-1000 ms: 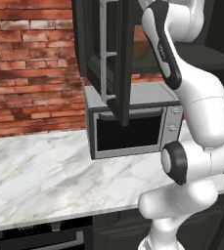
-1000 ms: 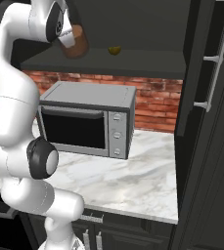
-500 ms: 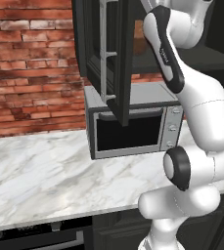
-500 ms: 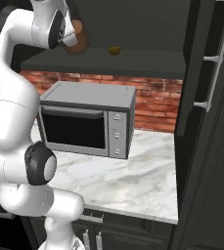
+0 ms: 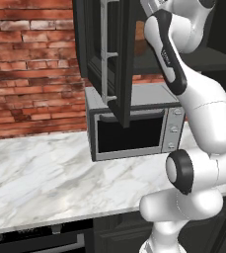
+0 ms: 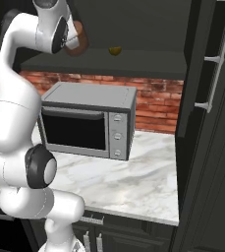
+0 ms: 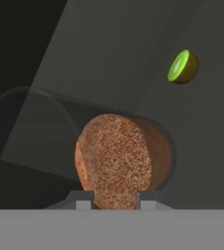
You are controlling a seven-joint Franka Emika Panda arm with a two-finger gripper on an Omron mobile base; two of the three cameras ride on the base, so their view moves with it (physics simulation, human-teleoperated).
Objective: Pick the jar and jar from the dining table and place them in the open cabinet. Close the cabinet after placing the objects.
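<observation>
The jar [image 7: 125, 161] with the reddish-brown grainy filling sat clamped between the two fingertips of the gripper [image 7: 115, 199], which rose on either side of its lower edge in the hand view, so the pincer was clenched on the jar rather than released. From the right base view the jar [image 6: 77, 40] was held high at the mouth of the open cabinet [image 6: 133, 59], just above the front left part of its inner shelf and above the steel microwave [image 6: 87, 125] that stood under the cabinet. Whether the glass already touched the shelf could not be told. The relation the coming move seemed to turn on was this: the jar lay directly ahead of the pincer, between it and the cabinet's dark back wall. In the hand view its long axis appeared tipped over, the clear part of the glass stretching off to the left of the filling, so it would probably need to be brought upright before it was let go. A small yellow-green fruit [image 6: 115, 50] lay on the same shelf, deeper in and to the right of the jar, well apart from it. The cabinet's door [image 5: 109, 54] stood swung open, its long silver bar handle [image 5: 104, 49] to the left of the arm. No brand, label or writing could be read on the jar, the microwave or the cabinet.
</observation>
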